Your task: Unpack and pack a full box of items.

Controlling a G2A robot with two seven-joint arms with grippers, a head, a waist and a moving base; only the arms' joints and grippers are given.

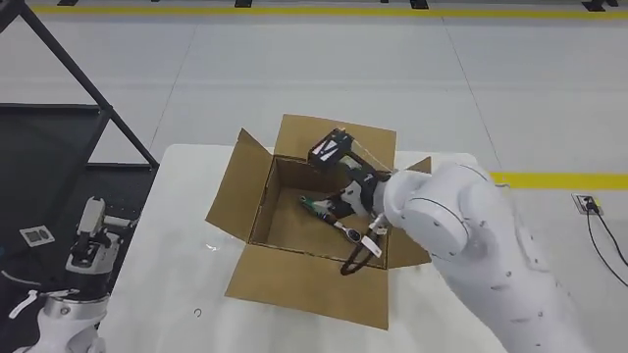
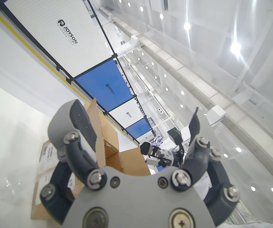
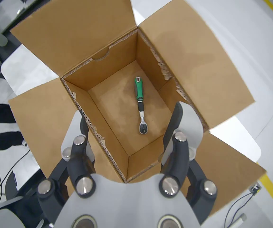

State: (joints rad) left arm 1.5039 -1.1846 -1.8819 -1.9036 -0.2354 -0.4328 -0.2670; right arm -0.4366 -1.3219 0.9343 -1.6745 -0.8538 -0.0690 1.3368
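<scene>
- Cardboard box (image 1: pixel 309 294) stands at the centre of the top view on the white table (image 1: pixel 167 255), with all four flaps folded outward and its inside open from above.
- One item lies flat on the box floor: a ratchet wrench (image 3: pixel 140 105) with a green handle and a metal head. It touches no wall, and in the top view it sits toward the right side of the box.
- Right gripper (image 3: pixel 130 117) hangs above the opening with its fingers spread wide and nothing between them. The ratchet lies roughly under the gap.
- Left gripper (image 2: pixel 137 112) is at the lower left of the top view, well apart from the box. It points upward, with its fingers also spread and empty.
- Step in hand, as I judge it: take out the ratchet, the last thing to unpack.
- To do it well:
  - Come straight down so the fingers miss the ragged wall edges and flaps.
  - Turn the wrist so the fingers straddle the handle across its width.
  - Close on the green grip, since the slim metal neck would likely slip.
  - Lift straight up until clear of the rim.
</scene>
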